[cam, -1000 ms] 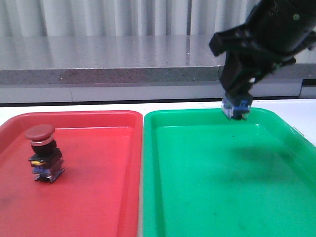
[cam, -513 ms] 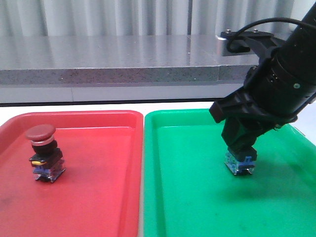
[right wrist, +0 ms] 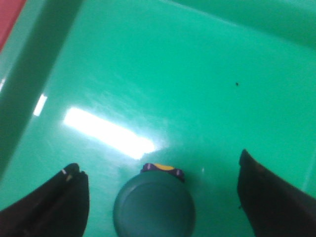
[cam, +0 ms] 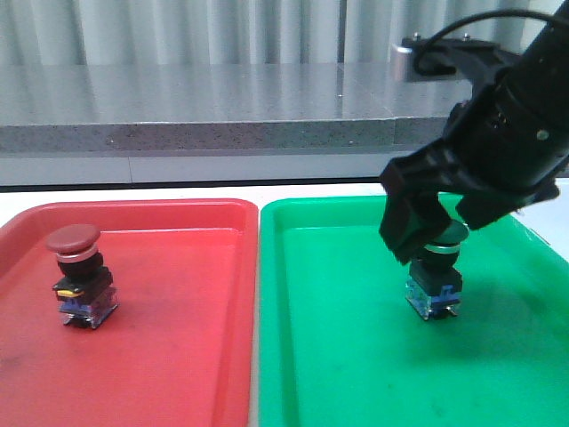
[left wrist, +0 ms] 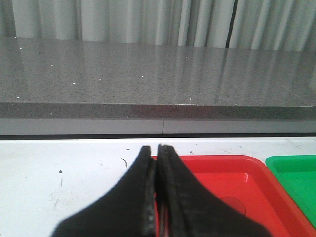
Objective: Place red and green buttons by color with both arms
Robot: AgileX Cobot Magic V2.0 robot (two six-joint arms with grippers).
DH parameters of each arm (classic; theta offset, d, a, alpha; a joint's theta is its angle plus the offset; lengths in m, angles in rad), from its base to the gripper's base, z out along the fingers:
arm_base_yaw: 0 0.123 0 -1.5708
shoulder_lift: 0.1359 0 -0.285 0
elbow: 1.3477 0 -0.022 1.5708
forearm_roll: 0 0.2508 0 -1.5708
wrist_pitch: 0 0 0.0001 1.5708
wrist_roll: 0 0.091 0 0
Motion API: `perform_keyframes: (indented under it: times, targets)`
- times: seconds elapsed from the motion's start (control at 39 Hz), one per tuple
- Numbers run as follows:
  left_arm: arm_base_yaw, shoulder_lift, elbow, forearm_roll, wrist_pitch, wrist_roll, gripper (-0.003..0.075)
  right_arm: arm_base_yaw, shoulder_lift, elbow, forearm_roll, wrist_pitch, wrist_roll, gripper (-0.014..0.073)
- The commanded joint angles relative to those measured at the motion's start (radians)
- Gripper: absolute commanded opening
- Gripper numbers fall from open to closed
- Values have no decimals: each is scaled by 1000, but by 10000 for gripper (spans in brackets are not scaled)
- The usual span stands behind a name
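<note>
**Clearing the green button without tipping it**

My right tool (cam: 427,238) stands spread wide around the green button (cam: 435,283), upright in the green tray (cam: 356,356). A skewed lift could clip its cap and topple it.

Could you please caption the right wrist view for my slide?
Open right claw straddling the green button standing in the green tray.

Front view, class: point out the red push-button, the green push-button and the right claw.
red push-button (cam: 72,239), front view, on its dark red cap.
green push-button (cam: 434,289), front view, on its black body.
right claw (right wrist: 163,192), right wrist view, midway between the open fingertips.
</note>
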Motion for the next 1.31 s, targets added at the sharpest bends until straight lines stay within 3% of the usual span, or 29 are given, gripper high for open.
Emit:
perform_keyframes:
  times: [0.0,0.15,0.38,0.49,0.67,0.79,1.08,1.28]
  targets:
    - [2,10,-26,-8,-84,-5,-20,-1,-111,-71,2,-17,-3,643]
    - [2,10,-26,-8,-84,-5,-20,-4,-200,-156,0,3,-3,570]
    - [2,10,-26,-8,-84,-5,-20,-62,-282,-175,-11,27,-4,80]
    - [2,10,-26,-8,-84,-5,-20,-109,-320,-175,-11,47,-4,-78]
    - [2,10,-26,-8,-84,-5,-20,-206,-415,-144,-14,71,-4,-71]
    - [2,10,-26,-8,-84,-5,-20,-247,-536,-34,-31,37,-5,-71]
    - [2,10,-26,-8,-84,-5,-20,-249,-937,317,-58,-65,-5,-71]
    - [2,10,-26,-8,-84,-5,-20,-249,-1202,460,-63,-65,-5,-71]
